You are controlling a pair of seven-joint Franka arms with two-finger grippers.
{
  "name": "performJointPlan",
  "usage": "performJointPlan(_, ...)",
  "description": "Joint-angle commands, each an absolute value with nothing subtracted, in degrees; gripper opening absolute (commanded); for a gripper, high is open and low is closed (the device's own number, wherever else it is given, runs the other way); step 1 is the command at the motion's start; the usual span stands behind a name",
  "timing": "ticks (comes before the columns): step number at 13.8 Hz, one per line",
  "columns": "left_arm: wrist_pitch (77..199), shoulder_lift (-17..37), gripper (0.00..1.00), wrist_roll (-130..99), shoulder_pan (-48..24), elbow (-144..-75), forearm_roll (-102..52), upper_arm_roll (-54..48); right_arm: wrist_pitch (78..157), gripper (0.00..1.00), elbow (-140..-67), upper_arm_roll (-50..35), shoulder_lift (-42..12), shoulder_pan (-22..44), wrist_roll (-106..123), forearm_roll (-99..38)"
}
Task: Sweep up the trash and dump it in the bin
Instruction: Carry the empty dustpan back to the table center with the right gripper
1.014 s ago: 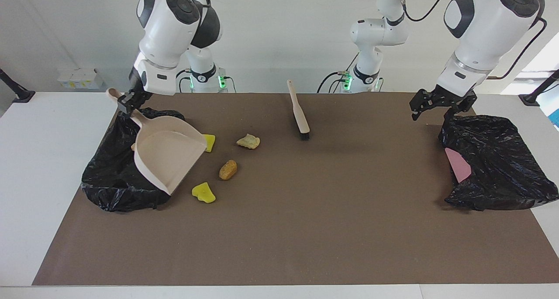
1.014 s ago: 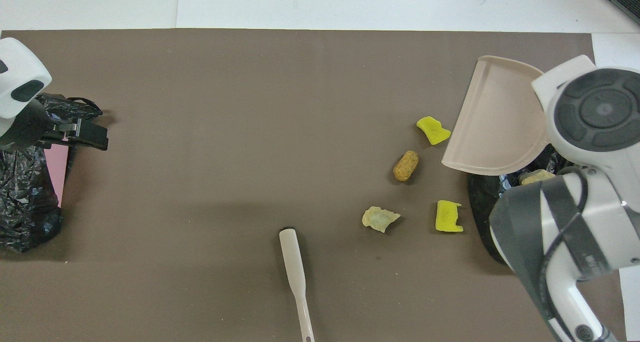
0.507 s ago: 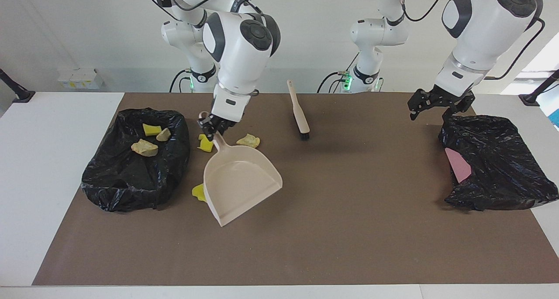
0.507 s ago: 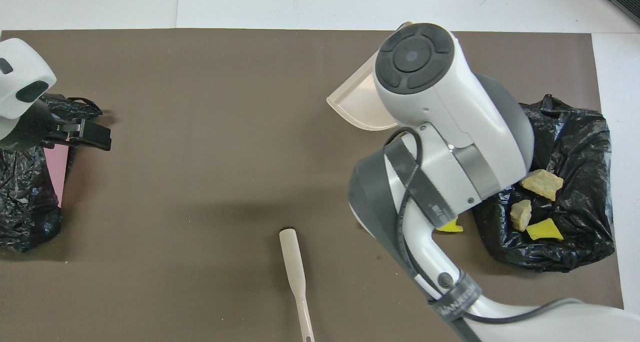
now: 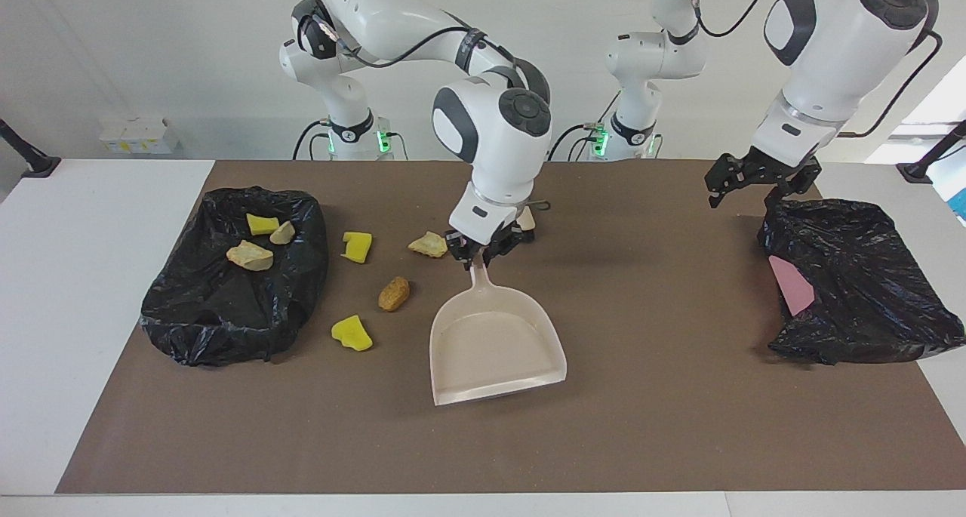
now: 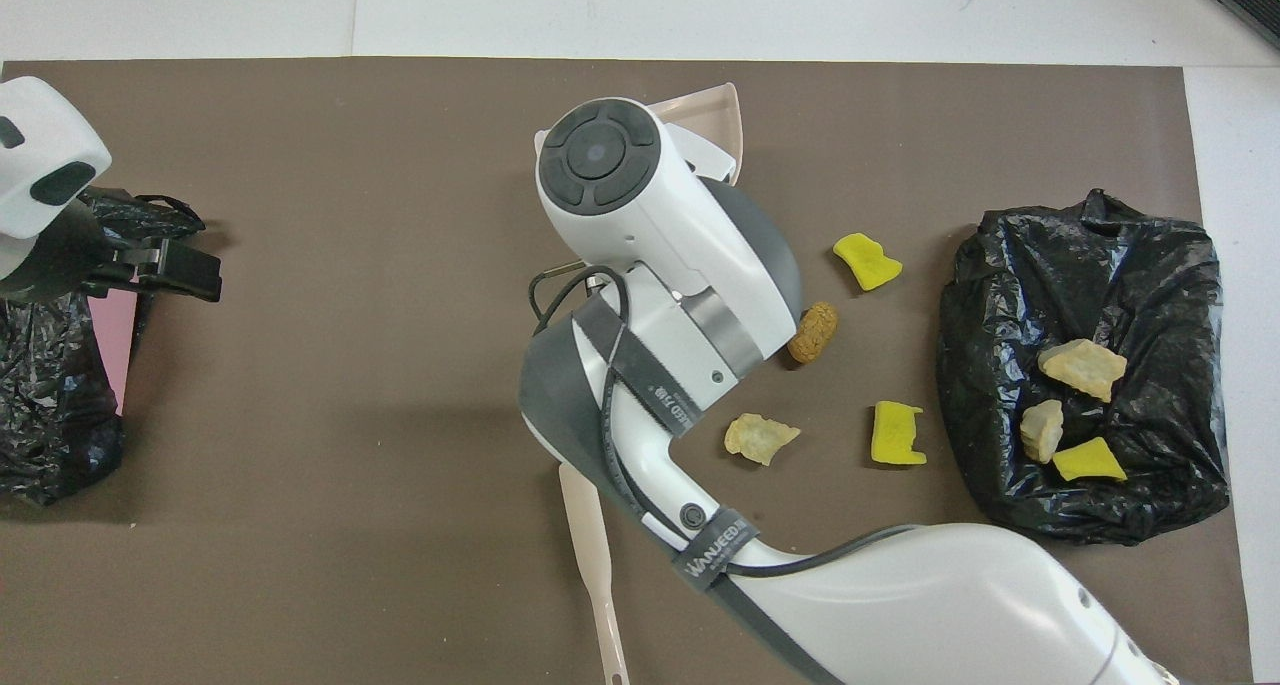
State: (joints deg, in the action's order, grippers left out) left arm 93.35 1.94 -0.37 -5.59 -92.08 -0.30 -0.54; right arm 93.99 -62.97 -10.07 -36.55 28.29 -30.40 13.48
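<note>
Lying loose on the brown mat [image 5: 679, 426] are four trash pieces [image 5: 394, 293], clustered between the black bin bag [image 5: 189, 328] at the right arm's end, which already holds three pieces [image 5: 250, 255], and the dustpan [image 5: 494, 343]. The right gripper [image 5: 483, 251] is clamped on the dustpan handle, apparently setting the pan flat beside the cluster for sweeping, while its arm hides most of the brush [image 6: 592, 555]. The left gripper [image 5: 743, 181] waits with fingers spread and empty above a second bag [image 5: 868, 290] containing a pink sheet [image 5: 791, 284].

The dustpan [image 5: 494, 343] has been carried by the right pincer [image 5: 477, 263] from over the bag [image 5: 226, 306] to mid-tabletop, three trash pieces [image 5: 260, 239] uncovered.
</note>
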Motion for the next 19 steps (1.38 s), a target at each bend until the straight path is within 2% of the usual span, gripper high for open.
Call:
performJointPlan(1, 92.9, 0.4, 1.00, -0.1, -6.5, -93.6, 0.6, 0.3, 98.1, 0.00, -59.6, -9.9, -40.9, 31.4, -40.0, 10.3)
performJointPlan(6, 93.3, 0.0, 1.00, 0.0, -6.7, -94.4, 0.6, 0.3, 103.0, 0.00, -60.2, -9.8, -44.3, 32.9, -44.3, 6.1)
performJointPlan(14, 94.0, 0.1, 1.00, -0.1, -6.6, -94.4, 0.0, 0.2, 102.5, 0.00, -62.7, -9.8, -43.9, 31.2, -42.8, 4.0)
performJointPlan(16, 94.0, 0.4, 1.00, -0.1, -6.5, -94.1, -1.0, 0.2, 102.0, 0.18, -62.7, -9.8, -43.6, 31.0, -42.8, 4.0)
performJointPlan(17, 94.1, 0.6, 1.00, -0.1, -6.6, -94.0, -1.0, 0.2, 102.0, 0.33, -62.7, -9.8, -43.5, 31.0, -42.7, 4.0)
performJointPlan(19, 94.7, 0.8, 1.00, -0.2, -6.7, -93.9, -1.1, 0.2, 102.3, 0.53, -62.7, -9.8, -42.1, 30.1, -42.4, 4.0)
